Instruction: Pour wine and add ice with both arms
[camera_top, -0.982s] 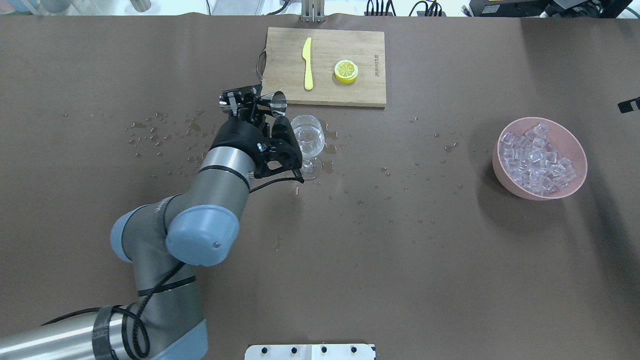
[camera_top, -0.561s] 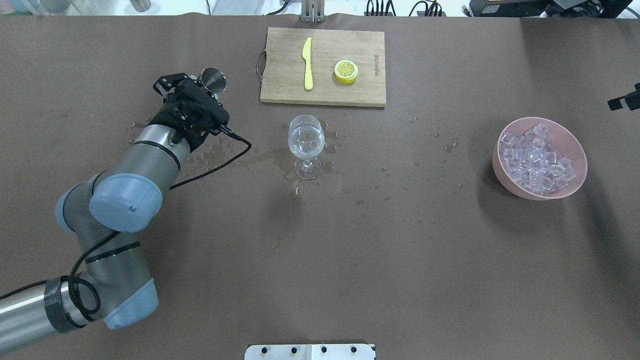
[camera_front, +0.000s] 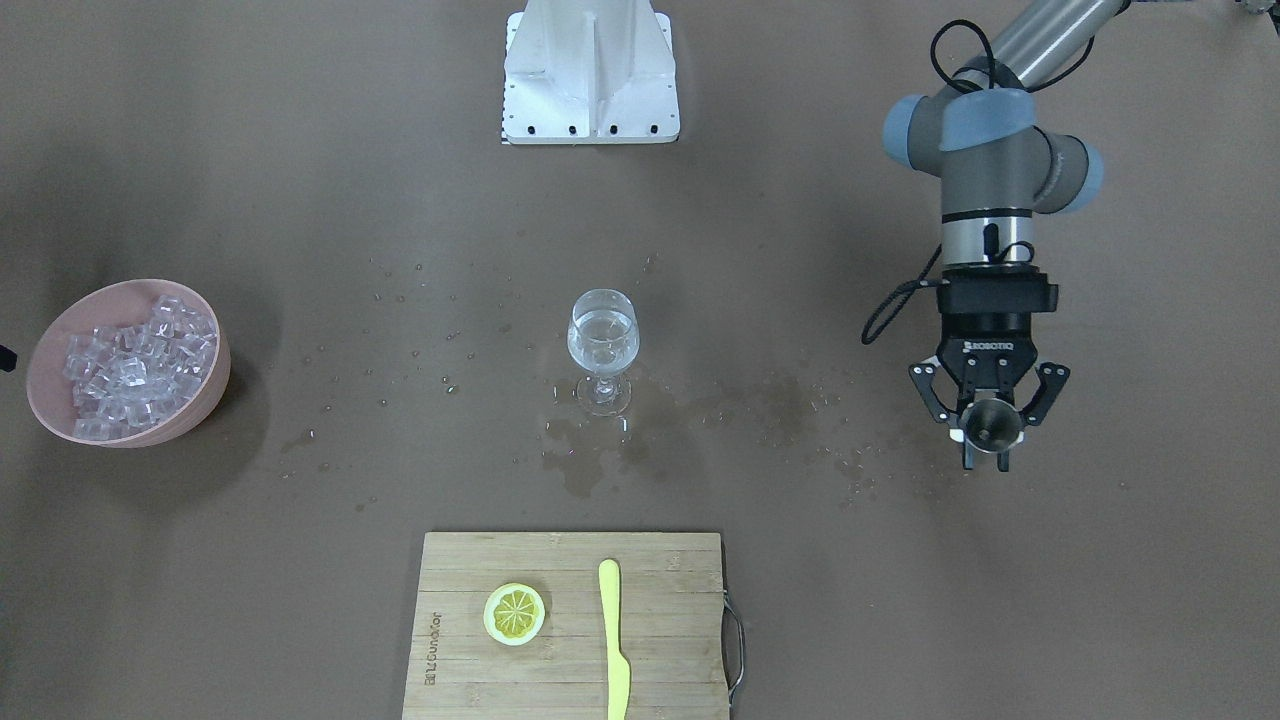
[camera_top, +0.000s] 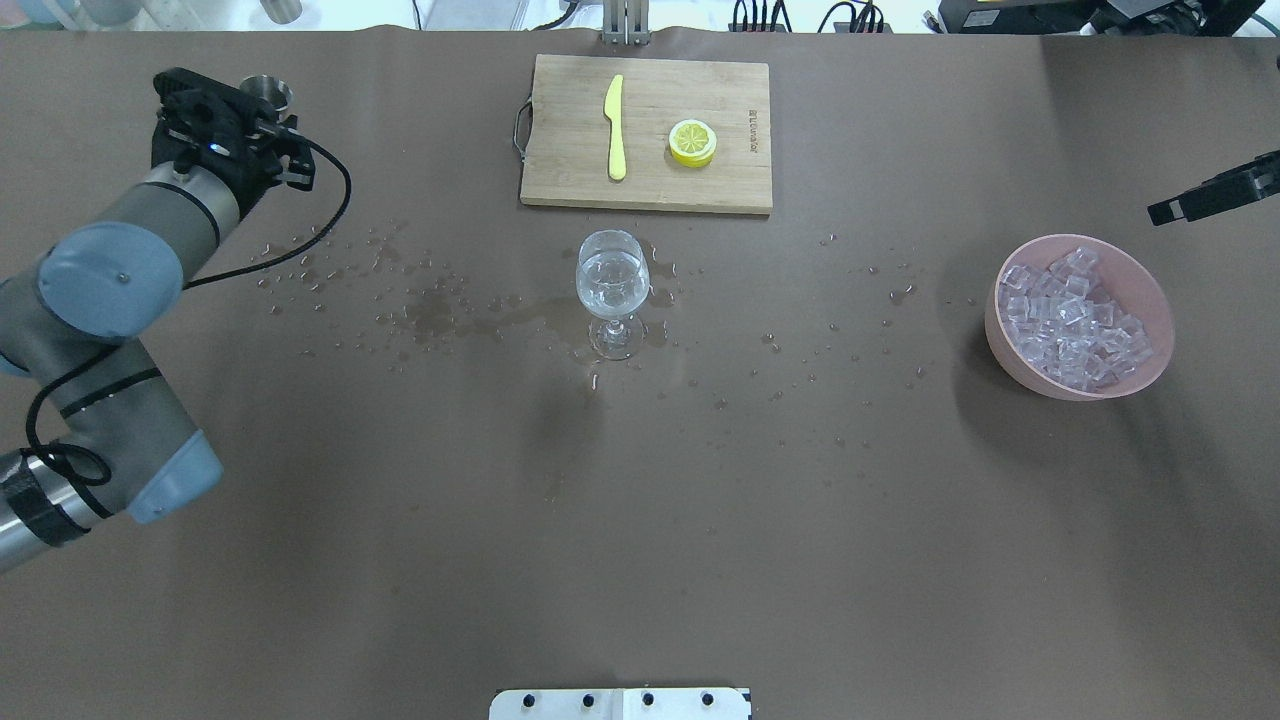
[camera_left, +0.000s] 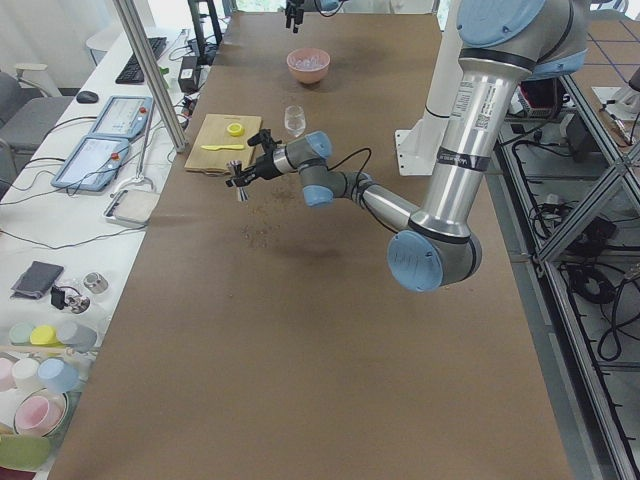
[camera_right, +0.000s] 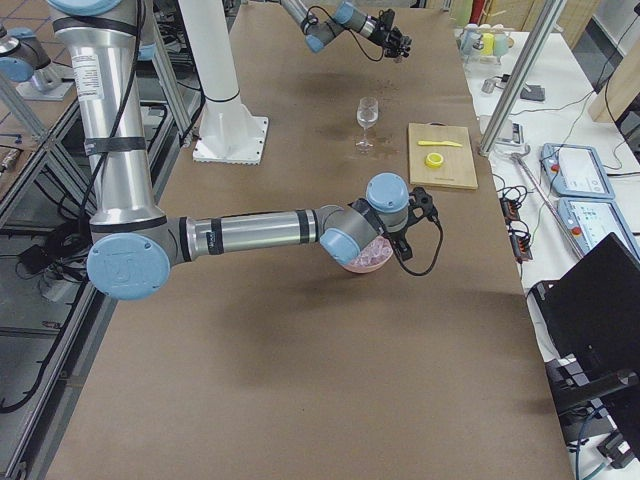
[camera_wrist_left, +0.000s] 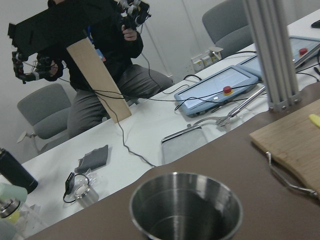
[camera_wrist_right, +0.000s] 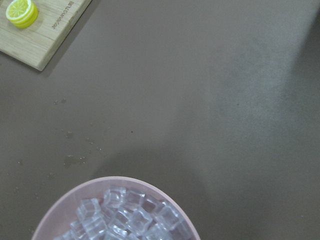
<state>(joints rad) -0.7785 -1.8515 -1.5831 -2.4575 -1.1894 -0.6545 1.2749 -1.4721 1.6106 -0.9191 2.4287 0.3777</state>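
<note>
Left gripper (camera_front: 986, 445) is clamped on the jigger (camera_wrist_left: 186, 207), mouth up, far out toward the left end of the table (camera_top: 800, 520) and well apart from the wine glass (camera_top: 612, 275). A second ago it held that jigger tipped right beside the glass's rim. Since then the arm has swung away over the wet patch and righted the cup. From the wrist view the jigger's inside looks dark and, as far as we can tell, drained. The glass stands upright mid-table, near the cutting board (camera_top: 560, 140), with clear liquid in it. So we judge the pour finished and the left arm to be clearing off, perhaps to set the jigger down.

On the other side, the right gripper (camera_top: 1170, 207) has pushed further into the overhead view and now hangs near the pink bowl (camera_top: 992, 300). Its wrist camera looks down on part of the bowl's rim. We cannot tell whether its jaws are apart or together. The ice (camera_top: 1070, 318) lies heaped in that bowl, well apart from the glass, with none in the glass yet. We take fetching ice as the step now beginning.
</note>
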